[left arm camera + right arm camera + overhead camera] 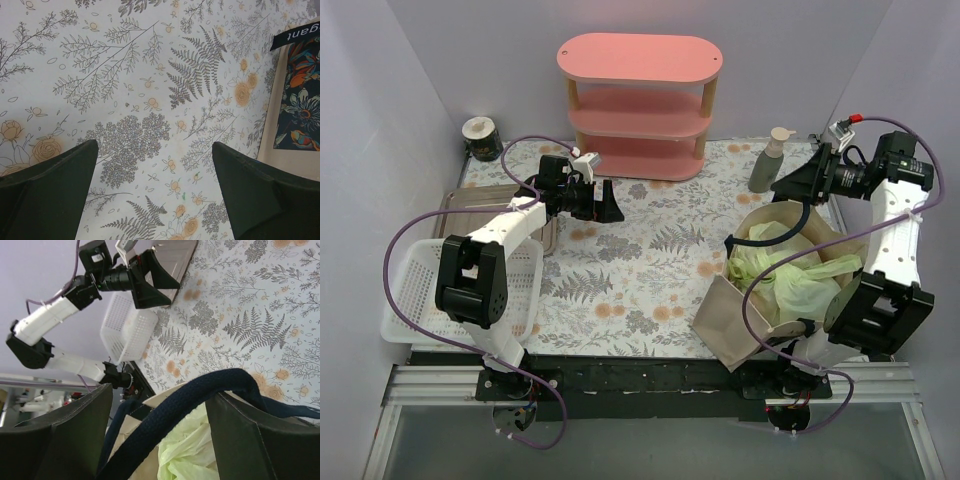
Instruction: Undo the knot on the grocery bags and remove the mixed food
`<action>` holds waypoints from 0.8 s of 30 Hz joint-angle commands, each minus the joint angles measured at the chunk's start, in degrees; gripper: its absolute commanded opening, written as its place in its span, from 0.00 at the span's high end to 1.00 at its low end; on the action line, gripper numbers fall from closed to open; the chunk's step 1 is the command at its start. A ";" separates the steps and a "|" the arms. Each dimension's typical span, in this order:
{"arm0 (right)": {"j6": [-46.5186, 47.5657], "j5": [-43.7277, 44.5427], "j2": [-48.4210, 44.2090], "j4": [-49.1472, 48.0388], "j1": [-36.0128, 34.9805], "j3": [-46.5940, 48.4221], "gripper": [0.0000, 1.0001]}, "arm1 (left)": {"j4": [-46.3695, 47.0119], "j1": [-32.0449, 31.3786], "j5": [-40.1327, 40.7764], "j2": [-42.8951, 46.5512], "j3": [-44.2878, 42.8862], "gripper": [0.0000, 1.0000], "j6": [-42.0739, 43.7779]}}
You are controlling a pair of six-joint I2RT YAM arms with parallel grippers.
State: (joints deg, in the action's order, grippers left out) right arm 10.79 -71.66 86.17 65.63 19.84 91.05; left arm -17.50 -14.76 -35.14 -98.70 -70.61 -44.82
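The beige tote [728, 318] stands at the right of the table with the pale yellow-green plastic bag [788, 274] crumpled inside it. I cannot make out the knot in its folds, and the mixed food is hidden. My right gripper [792, 186] hovers over the tote's far rim. In the right wrist view its jaws [160, 392] stand wide apart, the navy strap [200, 396] runs across the gap, and the plastic bag [190, 456] lies below. My left gripper [609, 205] is open over bare tablecloth, with nothing between its fingers [60, 180]. The tote's printed side [296, 100] shows at the right.
A pink three-tier shelf [640, 100] stands at the back. A white mesh basket [415, 285] and a metal tray [480, 200] sit on the left. A grey bottle [766, 162] stands behind the tote, and a small tin [480, 138] is in the back left corner.
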 commanded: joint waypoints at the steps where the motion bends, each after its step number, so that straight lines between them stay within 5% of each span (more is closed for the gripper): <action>1: -13.41 -6.22 3.73 -14.46 -0.76 4.22 0.18 | 0.89 -0.35 0.50 1.66 -0.85 0.02 0.78; 6: -13.52 -1.21 8.22 -14.21 -4.09 12.47 0.16 | 0.62 -0.26 0.51 2.45 0.29 0.02 1.14; 13: -13.16 11.61 0.67 -12.19 -10.77 5.82 0.02 | 0.45 -0.44 0.68 3.95 0.65 0.02 1.93; 20: -13.87 19.88 -3.38 -13.07 -13.42 6.15 0.02 | 0.71 -0.44 -5.11 4.30 0.65 0.02 2.54; 24: -18.15 19.98 -5.74 -24.89 -13.42 4.33 0.02 | 1.24 -1.23 -8.19 3.86 -1.28 0.02 2.37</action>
State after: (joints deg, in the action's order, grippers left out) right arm -3.57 -53.89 82.78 53.84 6.42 95.64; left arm -17.52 -14.98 -38.65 -98.04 -69.87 -43.24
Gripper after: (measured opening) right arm 0.981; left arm 0.981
